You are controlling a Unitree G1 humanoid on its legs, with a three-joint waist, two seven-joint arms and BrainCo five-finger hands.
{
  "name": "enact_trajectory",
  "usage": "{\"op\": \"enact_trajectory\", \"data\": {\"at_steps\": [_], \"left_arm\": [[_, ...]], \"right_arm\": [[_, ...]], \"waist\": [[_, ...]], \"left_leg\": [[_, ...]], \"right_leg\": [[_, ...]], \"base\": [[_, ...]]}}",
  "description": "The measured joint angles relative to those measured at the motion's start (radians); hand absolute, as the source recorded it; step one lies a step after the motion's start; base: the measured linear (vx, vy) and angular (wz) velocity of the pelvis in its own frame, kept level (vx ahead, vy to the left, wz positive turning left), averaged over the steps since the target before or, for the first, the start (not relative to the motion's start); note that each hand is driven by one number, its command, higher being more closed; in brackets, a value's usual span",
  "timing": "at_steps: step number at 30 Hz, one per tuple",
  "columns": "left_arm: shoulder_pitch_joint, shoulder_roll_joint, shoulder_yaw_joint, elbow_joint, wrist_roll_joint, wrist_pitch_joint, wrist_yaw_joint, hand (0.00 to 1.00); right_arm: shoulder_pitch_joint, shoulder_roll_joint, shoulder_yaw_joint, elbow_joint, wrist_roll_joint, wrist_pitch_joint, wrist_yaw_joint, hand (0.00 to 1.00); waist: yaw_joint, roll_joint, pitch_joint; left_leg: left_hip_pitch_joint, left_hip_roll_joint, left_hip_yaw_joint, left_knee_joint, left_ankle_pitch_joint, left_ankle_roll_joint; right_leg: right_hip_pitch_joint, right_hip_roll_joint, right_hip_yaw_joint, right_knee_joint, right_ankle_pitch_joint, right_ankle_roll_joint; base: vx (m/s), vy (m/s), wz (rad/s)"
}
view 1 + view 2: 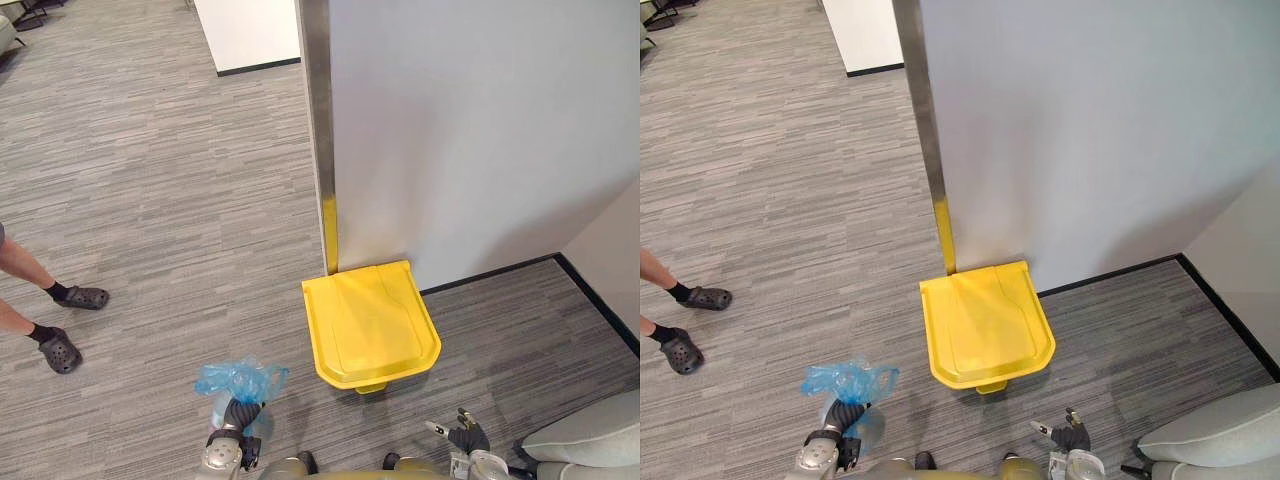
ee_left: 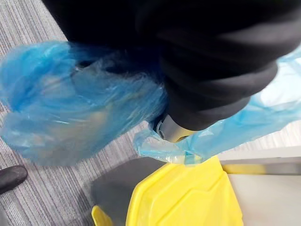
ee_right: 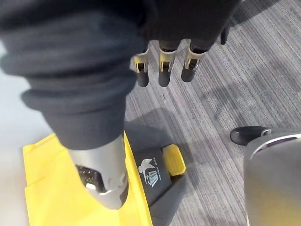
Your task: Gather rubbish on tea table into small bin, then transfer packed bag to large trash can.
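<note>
— Blue bag [image 1: 236,379]: what holds it?
— Left hand [image 1: 238,414], fingers clenched round its bunched top; the bag bulges just past them.
— Right hand [image 1: 466,437]?
— Fingers [image 3: 163,74] slack, straight, grasping nothing.
— Beyond the fingers?
— Large trash can [image 1: 372,322], yellow-lidded and closed, ahead between both hands, apart from the bag.

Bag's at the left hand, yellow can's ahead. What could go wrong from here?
The yellow can's lid is shut, so a released blue bag would land on top unless the pedal gets pressed. Its hold at the left hand is by the bunched top, so it might slip early.
</note>
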Motion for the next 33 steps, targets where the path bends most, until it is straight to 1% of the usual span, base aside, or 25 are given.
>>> {"op": "enact_trajectory", "data": {"at_steps": [7, 12, 13, 14, 15, 16, 17, 18, 19, 20, 21, 22, 24, 25, 26, 27, 28, 29, 30, 31, 32, 33], "left_arm": [[0.003, -0.003, 0.0, 0.021, 0.0, -0.001, -0.001, 1.0], [0.012, -0.004, 0.002, 0.02, -0.001, -0.001, -0.001, 1.0], [0.016, -0.004, 0.002, 0.02, -0.001, -0.001, -0.001, 1.0], [0.021, -0.005, 0.004, 0.02, -0.001, -0.001, -0.001, 1.0], [0.021, -0.005, 0.006, 0.02, -0.001, 0.0, -0.001, 1.0], [0.021, -0.004, 0.008, 0.019, -0.001, 0.0, -0.001, 1.0], [0.024, -0.003, 0.009, 0.019, -0.001, 0.0, -0.001, 1.0], [0.024, -0.002, 0.009, 0.019, -0.001, 0.001, -0.001, 1.0], [0.012, -0.001, 0.01, 0.016, -0.001, 0.001, 0.0, 1.0], [-0.004, -0.003, 0.009, 0.018, -0.001, 0.003, 0.001, 1.0], [-0.025, -0.003, 0.009, 0.018, -0.001, 0.003, 0.001, 1.0], [-0.052, 0.016, 0.009, 0.019, -0.001, 0.003, 0.003, 1.0], [-0.082, 0.033, 0.01, 0.018, -0.001, 0.002, 0.004, 1.0], [-0.099, 0.04, 0.012, 0.016, -0.001, 0.002, 0.005, 1.0], [-0.099, 0.041, 0.011, 0.016, -0.001, 0.001, 0.005, 1.0], [-0.1, 0.032, 0.01, 0.015, -0.001, 0.001, 0.006, 1.0], [-0.099, 0.022, 0.005, 0.013, 0.0, 0.0, 0.003, 1.0], [-0.099, 0.017, 0.006, 0.009, 0.0, -0.001, 0.003, 1.0], [-0.099, 0.011, 0.006, 0.007, 0.001, 0.0, 0.001, 1.0], [-0.098, 0.009, 0.007, 0.007, 0.001, 0.0, -0.001, 1.0], [-0.097, 0.009, 0.009, 0.006, 0.001, 0.0, -0.001, 1.0], [-0.096, 0.007, 0.01, 0.006, 0.001, 0.0, -0.001, 1.0]], "right_arm": [[-0.006, 0.001, 0.016, 0.01, -0.005, 0.0, 0.0, 0.0], [-0.023, 0.001, 0.042, 0.01, -0.011, 0.0, 0.0, 0.0], [-0.032, 0.0, 0.042, 0.01, -0.011, 0.001, 0.0, 0.0], [-0.042, -0.001, 0.042, 0.009, -0.011, 0.001, -0.001, 0.0], [-0.045, -0.002, 0.041, 0.008, -0.011, 0.001, -0.001, 0.0], [-0.046, -0.005, 0.041, 0.007, -0.011, 0.001, -0.002, 0.0], [-0.046, -0.007, 0.041, 0.007, -0.011, 0.002, -0.003, 0.0], [-0.047, -0.008, 0.039, 0.007, -0.011, 0.002, -0.004, 0.0], [-0.062, -0.015, 0.035, 0.008, -0.01, 0.003, -0.004, 0.0], [-0.074, -0.018, 0.035, 0.007, -0.01, 0.001, -0.003, 0.0], [-0.09, -0.02, 0.035, 0.007, -0.01, 0.002, -0.003, 0.0], [-0.1, -0.017, 0.035, 0.006, -0.01, 0.002, -0.004, 0.0], [-0.095, -0.012, 0.033, 0.005, -0.009, 0.002, -0.005, 0.0], [-0.082, -0.011, 0.029, 0.001, -0.006, 0.003, -0.011, 0.0], [-0.071, -0.009, 0.028, 0.0, -0.006, 0.004, -0.016, 0.0], [-0.061, -0.01, 0.0, -0.006, -0.004, 0.004, -0.018, 0.0], [-0.051, -0.005, -0.026, -0.019, 0.0, 0.004, -0.021, 0.0], [-0.046, 0.001, -0.039, -0.029, 0.001, 0.005, -0.021, 0.0], [-0.032, 0.009, -0.049, -0.053, 0.004, 0.006, -0.02, 0.0], [-0.017, 0.015, -0.051, -0.069, 0.011, 0.007, -0.019, 0.0], [-0.008, 0.019, -0.053, -0.08, 0.014, 0.007, -0.019, 0.0], [0.003, 0.027, -0.064, -0.092, 0.026, 0.007, -0.019, 0.0]], "waist": [[0.001, -0.036, -0.019], [0.002, -0.036, -0.021], [0.005, -0.036, -0.021], [0.012, -0.038, -0.021], [0.016, -0.039, -0.019], [0.025, -0.041, -0.018], [0.026, -0.044, -0.017], [0.025, -0.046, -0.016], [0.02, -0.036, -0.001], [0.014, -0.021, 0.02], [0.008, -0.01, 0.048], [0.0, -0.018, 0.071], [-0.008, -0.045, 0.091], [-0.012, -0.07, 0.103], [-0.012, -0.067, 0.106], [-0.014, -0.064, 0.1], [-0.011, -0.047, 0.096], [-0.01, -0.043, 0.099], [-0.007, -0.041, 0.1], [-0.002, -0.039, 0.099], [0.0, -0.038, 0.097], [-0.001, -0.031, 0.094]], "left_leg": [[0.0, -0.01, 0.008, -0.031, 0.022, 0.011], [-0.018, -0.02, 0.021, -0.03, 0.023, 0.015], [-0.032, -0.021, 0.026, -0.022, 0.016, 0.017], [-0.05, -0.021, 0.034, 0.004, 0.001, 0.028], [-0.062, -0.021, 0.035, 0.028, -0.015, 0.032], [-0.084, -0.022, 0.034, 0.08, -0.05, 0.035], [-0.084, -0.024, 0.026, 0.115, -0.078, 0.046], [-0.077, -0.036, 0.01, 0.119, -0.091, 0.052], [-0.064, -0.041, -0.014, 0.134, -0.105, 0.071], [-0.068, -0.028, -0.034, 0.174, -0.122, 0.093], [-0.067, -0.012, -0.05, 0.22, -0.147, 0.1], [-0.066, -0.007, -0.066, 0.258, -0.171, 0.102], [-0.055, -0.021, -0.089, 0.299, -0.194, 0.094], [-0.059, -0.022, -0.117, 0.363, -0.23, 0.072], [-0.059, -0.024, -0.131, 0.39, -0.252, 0.064], [-0.052, -0.006, -0.159, 0.416, -0.282, 0.046], [-0.048, 0.011, -0.175, 0.409, -0.297, 0.029], [-0.042, 0.017, -0.178, 0.401, -0.303, 0.029], [-0.025, 0.022, -0.186, 0.383, -0.308, 0.021], [0.005, 0.031, -0.187, 0.363, -0.315, 0.009], [0.02, 0.036, -0.186, 0.357, -0.319, 0.004], [0.034, 0.051, -0.186, 0.351, -0.326, -0.008]], "right_leg": [[-0.001, -0.001, 0.015, -0.052, 0.049, 0.006], [-0.032, -0.013, 0.035, -0.056, 0.059, 0.017], [-0.05, -0.015, 0.044, -0.048, 0.052, 0.025], [-0.075, -0.019, 0.058, -0.019, 0.041, 0.032], [-0.084, -0.024, 0.062, 0.008, 0.028, 0.037], [-0.111, -0.033, 0.069, 0.073, -0.006, 0.049], [-0.126, -0.053, 0.064, 0.132, -0.034, 0.069], [-0.125, -0.071, 0.054, 0.16, -0.044, 0.091], [-0.197, -0.086, 0.049, 0.349, -0.037, 0.144], [-0.25, -0.075, 0.044, 0.417, -0.07, 0.154], [-0.271, -0.061, 0.049, 0.395, -0.085, 0.145], [-0.305, -0.054, 0.053, 0.327, -0.065, 0.153], [-0.306, -0.059, 0.044, 0.127, 0.027, 0.145], [-0.286, -0.063, 0.029, 0.067, 0.04, 0.139], [-0.279, -0.061, 0.029, 0.064, 0.051, 0.126], [-0.265, -0.05, 0.015, 0.087, 0.065, 0.128], [-0.262, -0.035, 0.005, 0.101, 0.051, 0.13], [-0.263, -0.029, 0.004, 0.111, 0.045, 0.121], [-0.265, -0.025, 0.001, 0.14, 0.036, 0.106], [-0.264, -0.02, -0.001, 0.18, 0.016, 0.077], [-0.264, -0.015, -0.002, 0.198, 0.001, 0.065], [-0.264, -0.005, -0.008, 0.224, -0.027, 0.059]], "base": [[-0.06, 0.029, -0.06], [-0.11, 0.044, -0.11], [-0.08, 0.039, -0.19], [-0.05, 0.041, -0.21], [-0.05, 0.052, -0.17], [-0.01, 0.047, 0.0], [0.0, 0.052, 0.09], [0.05, 0.069, 0.1], [0.03, 0.075, 0.15], [0.03, 0.073, 0.21], [-0.01, 0.049, 0.41], [0.06, 0.014, 0.5], [0.16, -0.084, 0.69], [0.14, -0.113, 0.72], [0.21, -0.184, 0.69], [0.26, -0.181, 0.47], [0.26, -0.181, 0.35], [0.2, -0.132, 0.22], [0.25, -0.153, 0.14], [0.3, -0.178, 0.11], [0.26, -0.133, 0.05], [0.25, -0.098, 0.01]]}}
